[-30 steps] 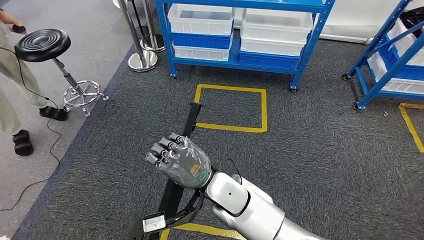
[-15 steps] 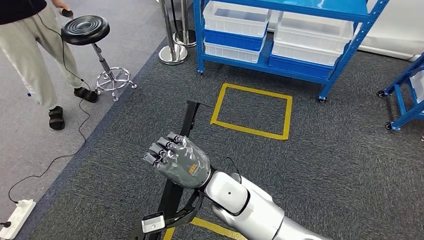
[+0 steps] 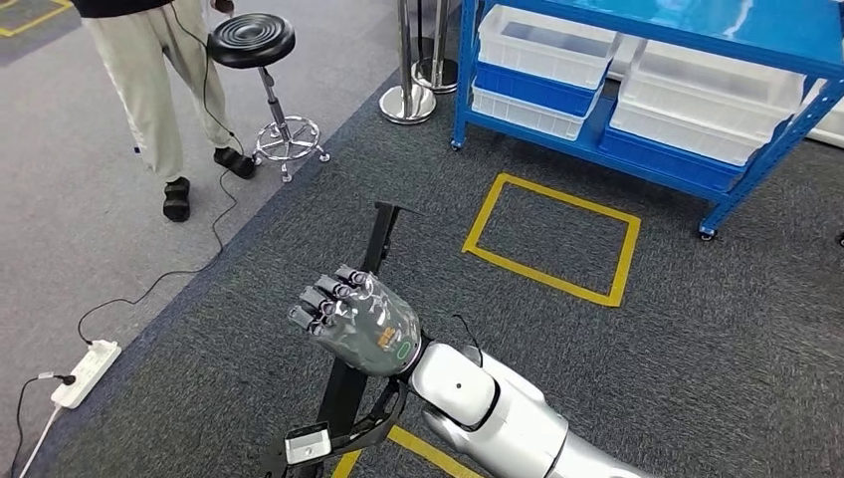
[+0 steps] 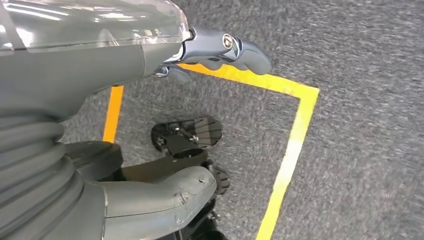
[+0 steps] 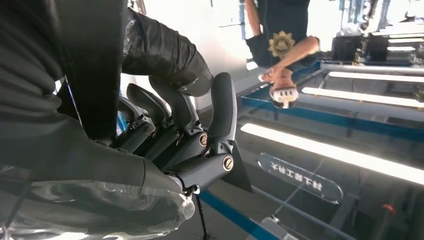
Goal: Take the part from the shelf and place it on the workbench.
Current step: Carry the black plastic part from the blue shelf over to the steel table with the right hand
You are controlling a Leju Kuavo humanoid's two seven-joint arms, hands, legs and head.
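The right hand [image 3: 356, 321] grips the long black bar-shaped part [image 3: 371, 247], fingers curled round it, raised chest-high, likely to clear the grey carpet [image 3: 697, 329] in transit. The left hand [image 4: 220, 47] hangs low over yellow floor tape [image 4: 292, 150], fingers apart, holding nothing

Head view: bright, even overhead light, soft short shadows, and white glare on the blue shelf [image 3: 697, 20] top. Left wrist view: carpet [image 4: 360, 100] sharp, the near hand [image 4: 75, 55] cover soft, streaked with reflected lamps. Right wrist view: strongly backlit, the hand [image 5: 165, 125] almost a silhouette against blown-out light strips [image 5: 330, 150], background blurred.
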